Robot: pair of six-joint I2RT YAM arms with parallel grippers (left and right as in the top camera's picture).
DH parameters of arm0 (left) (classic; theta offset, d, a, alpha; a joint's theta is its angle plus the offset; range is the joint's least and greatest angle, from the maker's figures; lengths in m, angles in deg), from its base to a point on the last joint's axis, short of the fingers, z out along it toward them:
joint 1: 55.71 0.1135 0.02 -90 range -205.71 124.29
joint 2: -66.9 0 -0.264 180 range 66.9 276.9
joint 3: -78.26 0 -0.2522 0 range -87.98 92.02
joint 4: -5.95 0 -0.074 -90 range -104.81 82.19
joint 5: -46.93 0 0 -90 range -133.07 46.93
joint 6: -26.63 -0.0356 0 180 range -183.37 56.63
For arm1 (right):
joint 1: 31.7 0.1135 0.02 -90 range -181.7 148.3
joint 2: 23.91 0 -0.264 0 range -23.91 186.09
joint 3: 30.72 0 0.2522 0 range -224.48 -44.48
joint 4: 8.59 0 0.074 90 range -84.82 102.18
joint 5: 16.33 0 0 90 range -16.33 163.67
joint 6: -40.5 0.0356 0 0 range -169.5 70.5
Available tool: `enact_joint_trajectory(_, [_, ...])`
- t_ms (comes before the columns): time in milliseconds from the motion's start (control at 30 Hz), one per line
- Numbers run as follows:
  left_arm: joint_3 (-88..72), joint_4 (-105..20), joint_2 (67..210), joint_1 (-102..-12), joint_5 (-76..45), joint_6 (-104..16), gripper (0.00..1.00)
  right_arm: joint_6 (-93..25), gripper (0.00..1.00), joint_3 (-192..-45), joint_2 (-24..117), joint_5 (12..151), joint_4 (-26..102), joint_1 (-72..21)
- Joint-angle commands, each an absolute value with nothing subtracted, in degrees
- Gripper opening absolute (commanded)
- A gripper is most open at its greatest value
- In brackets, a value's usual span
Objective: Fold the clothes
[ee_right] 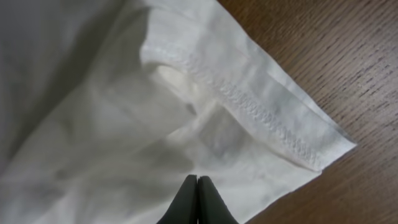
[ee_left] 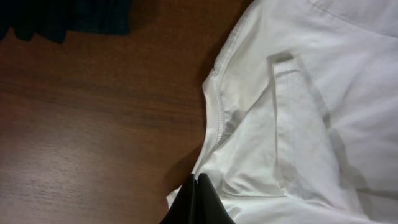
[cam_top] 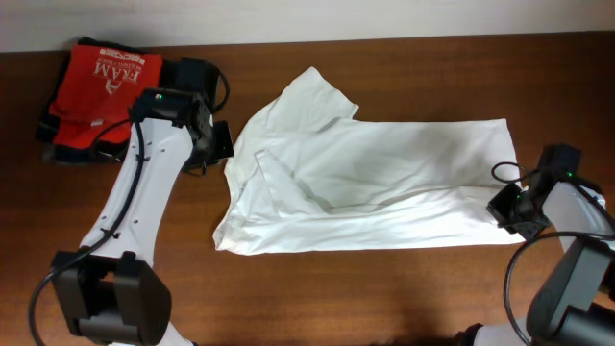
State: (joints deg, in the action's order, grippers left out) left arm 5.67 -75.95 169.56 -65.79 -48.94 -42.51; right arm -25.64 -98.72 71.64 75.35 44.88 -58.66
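Observation:
The white T-shirt [cam_top: 384, 173] lies spread across the middle of the wooden table, partly folded, with its collar end to the left and a sleeve sticking up at the back. Its graphic and lettering are hidden. My left gripper [cam_top: 219, 141] is at the shirt's left edge. In the left wrist view its fingers [ee_left: 198, 182] are shut together over the fabric beside the collar seam [ee_left: 217, 118]. My right gripper [cam_top: 506, 205] is at the shirt's front right corner. In the right wrist view its fingers [ee_right: 198, 182] are shut over the fabric near the stitched hem [ee_right: 249, 99]. No cloth shows between either pair of fingers.
A red shirt with white "FRAM" lettering [cam_top: 101, 82] lies on dark folded garments [cam_top: 192, 75] at the back left, just behind my left arm. The dark garments also show in the left wrist view [ee_left: 62, 15]. Bare wood table [cam_top: 384, 288] runs along the front.

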Motion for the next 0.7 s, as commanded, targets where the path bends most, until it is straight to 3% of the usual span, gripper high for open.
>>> enact_joint_trajectory(0, [5.7,-76.2,170.1,-65.7,-49.4,-41.7,0.0,-25.0,0.04,-98.3,74.0,73.4,42.7,-58.7])
enact_joint_trajectory(167, [5.7,-76.2,170.1,-65.7,-49.3,-41.7,0.01,-25.0,0.04,-98.3,76.6,75.4,38.5,-58.7])
enact_joint_trajectory(333, [5.7,-76.2,170.1,-65.7,-48.5,-41.7,0.01,-25.1,0.05,-98.3,76.6,87.7,31.2,-58.7])
enact_joint_trajectory(467, [5.7,-76.2,170.1,-65.7,-48.5,-41.7,0.0,-25.1,0.06,-98.3,76.9,83.0,27.5,-58.7])
enact_joint_trajectory(667, [5.7,-76.3,170.1,-65.7,-48.5,-41.7,0.01,-25.3,0.17,-98.3,81.2,82.0,22.7,-56.1])
